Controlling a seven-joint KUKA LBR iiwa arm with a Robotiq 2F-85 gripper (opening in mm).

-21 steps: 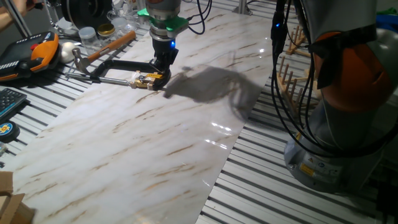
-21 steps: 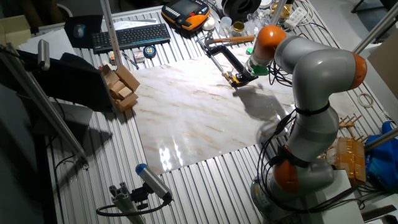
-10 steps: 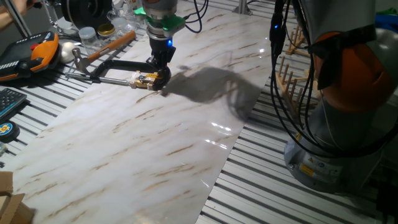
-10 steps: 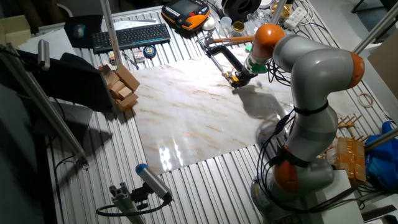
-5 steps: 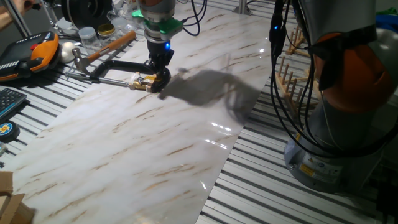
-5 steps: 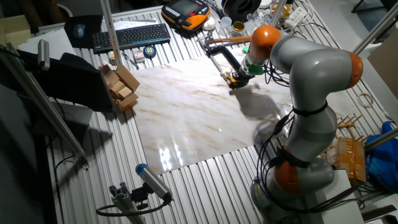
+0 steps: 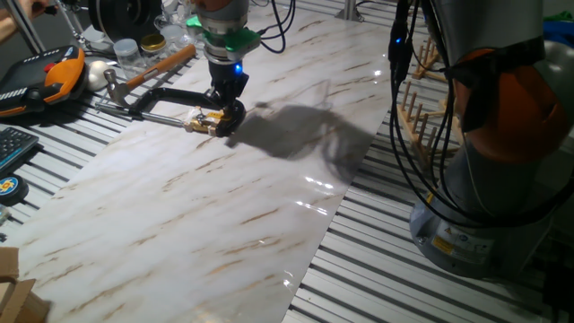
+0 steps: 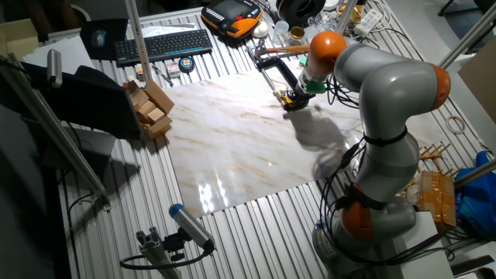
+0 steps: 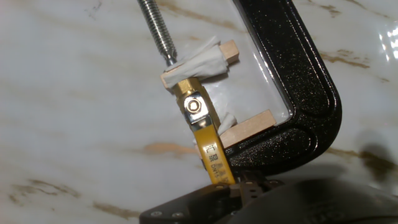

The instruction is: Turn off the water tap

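The water tap (image 9: 198, 112) is a small brass valve with a yellow lever (image 9: 210, 152). It is held between two taped wooden strips in the jaw of a black C-clamp (image 9: 311, 93), under the clamp's threaded screw (image 9: 155, 28). The clamp lies on the marble board at its far left in one fixed view (image 7: 170, 94), with the tap (image 7: 208, 119) at its near end. My gripper (image 9: 242, 190) is a dark mass at the bottom of the hand view, fingers together, touching the lever's free end. In the fixed views it (image 7: 230, 109) (image 8: 297, 94) stands low over the tap (image 8: 288, 99).
A wooden-handled hammer (image 7: 157, 65), jars (image 7: 134, 49) and an orange pendant (image 7: 58, 76) lie behind the clamp. A keyboard (image 8: 163, 44) and wooden blocks (image 8: 151, 108) are off the marble board (image 7: 224, 206). A wooden rack (image 7: 417, 108) and cables hang to the right.
My gripper has crept to the left along the board at the clamp's jaw, and the tap's yellow end has shifted slightly left with it.
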